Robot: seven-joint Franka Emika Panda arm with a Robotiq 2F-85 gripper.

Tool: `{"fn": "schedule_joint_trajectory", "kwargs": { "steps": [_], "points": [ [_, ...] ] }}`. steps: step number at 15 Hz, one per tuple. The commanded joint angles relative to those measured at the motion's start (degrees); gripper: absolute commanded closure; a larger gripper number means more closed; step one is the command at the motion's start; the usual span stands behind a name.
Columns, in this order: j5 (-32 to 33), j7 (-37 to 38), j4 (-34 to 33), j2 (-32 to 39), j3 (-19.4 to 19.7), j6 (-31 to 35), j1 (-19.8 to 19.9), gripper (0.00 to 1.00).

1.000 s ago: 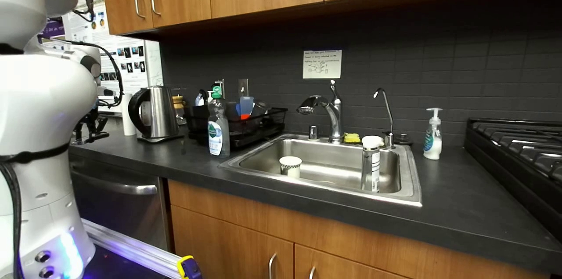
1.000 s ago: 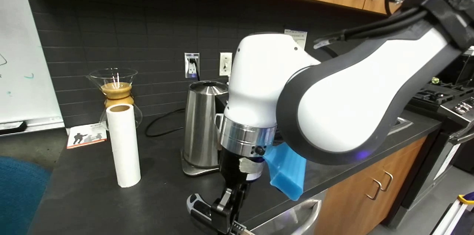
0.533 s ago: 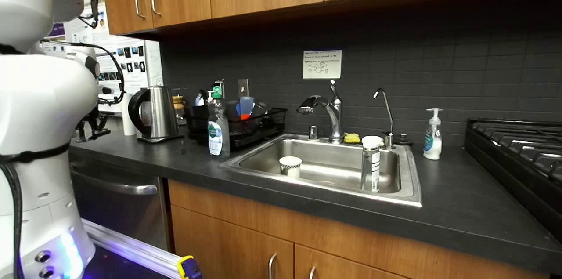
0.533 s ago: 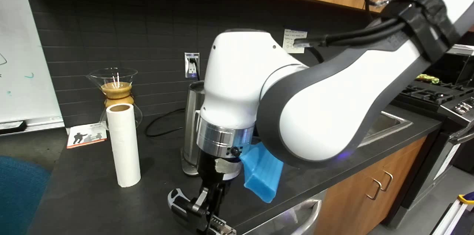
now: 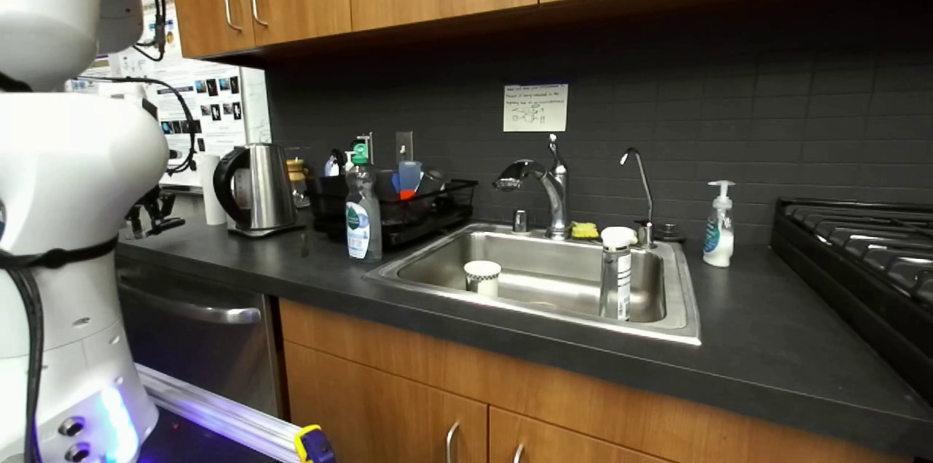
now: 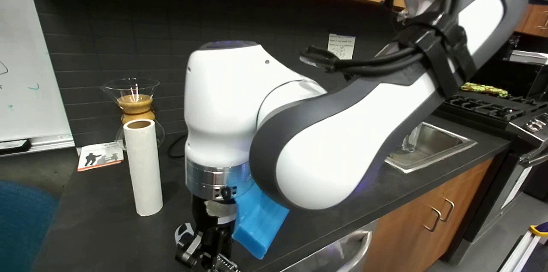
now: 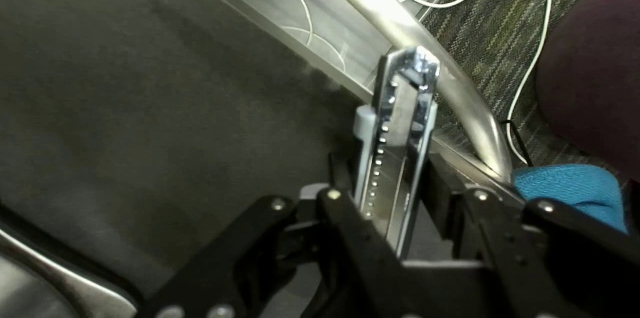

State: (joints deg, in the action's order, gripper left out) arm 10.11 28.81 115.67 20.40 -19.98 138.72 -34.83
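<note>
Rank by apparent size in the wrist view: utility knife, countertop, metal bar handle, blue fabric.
Largest to smallest:
1. Countertop
2. Utility knife and metal bar handle, unranked: the handle looks longer, the knife wider but closer up, held in the gripper
3. Blue fabric

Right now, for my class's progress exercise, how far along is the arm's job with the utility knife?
Done: the grasp looks complete; in the wrist view the utility knife sits clamped in the gripper.
In hand: holding it with its front end showing past the edge of the counter in that view.
Left: probably setting it down and letting go, as the gripper is closed on it.
</note>
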Motion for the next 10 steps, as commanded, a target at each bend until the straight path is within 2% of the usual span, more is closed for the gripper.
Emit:
{"fn": "schedule_joint_trajectory", "kwargs": {
  "steps": [1, 10],
  "points": [
    [1.53, 4.58, -6.38, 2.99, 3.35, -4.57, -3.83, 0.85],
    [1.52, 18.83, -12.60, 6.29, 9.95, -5.83, -8.08, 0.85]
  ]
}}
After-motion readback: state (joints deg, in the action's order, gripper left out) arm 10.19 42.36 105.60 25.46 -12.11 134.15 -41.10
